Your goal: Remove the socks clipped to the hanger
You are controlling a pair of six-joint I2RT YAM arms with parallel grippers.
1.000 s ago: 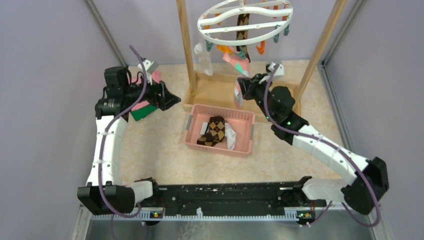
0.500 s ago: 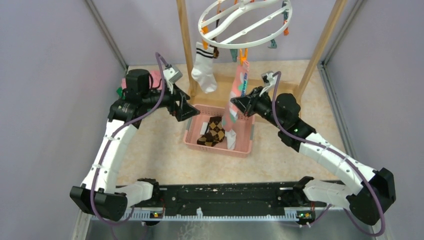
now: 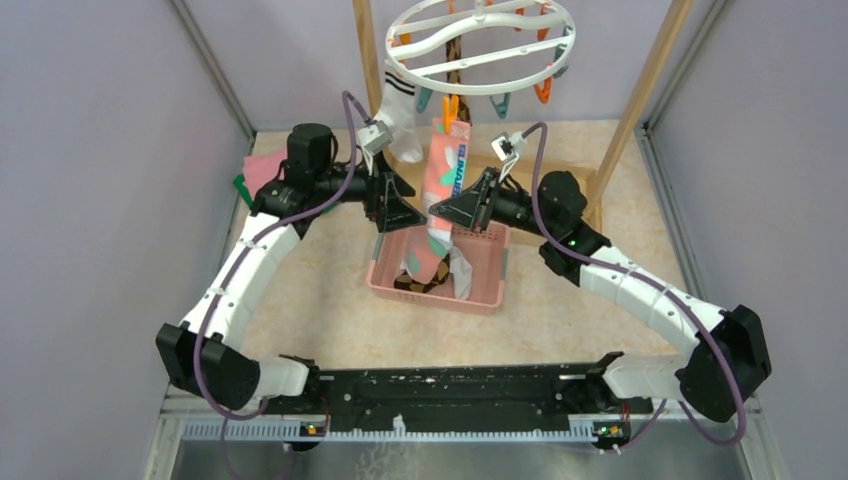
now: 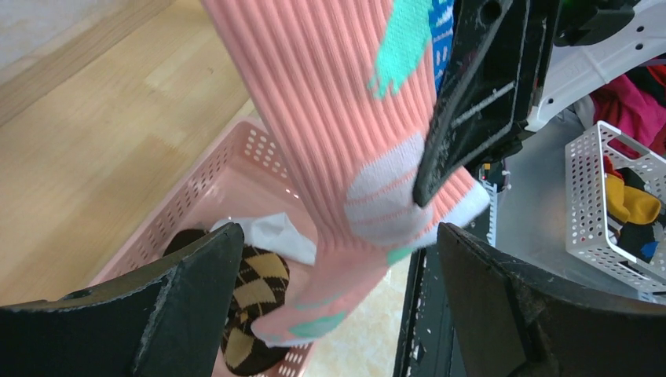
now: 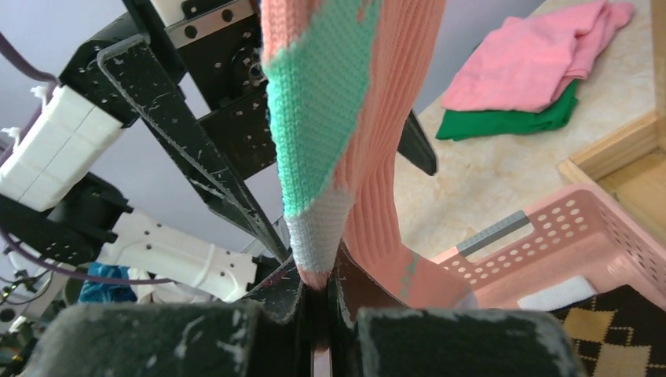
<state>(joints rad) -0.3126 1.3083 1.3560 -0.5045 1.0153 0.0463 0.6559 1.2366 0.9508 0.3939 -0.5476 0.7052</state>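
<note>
The white ring hanger hangs at the top. A pink sock with teal patches hangs from its orange clip. Beside it hang a white sock with a striped cuff and an argyle sock. My right gripper is shut on the pink sock's side, its jaws pinching an edge. My left gripper is open just left of the sock. In the left wrist view the pink sock hangs between its spread fingers.
A pink basket below holds an argyle sock and a white sock. Wooden frame posts flank the hanger. Folded pink and green cloths lie at the left. A white wire basket shows off the table.
The hanger has turned, bringing the pink sock forward. My left arm has swung right to the sock. My right gripper has moved left, still on the pink sock.
</note>
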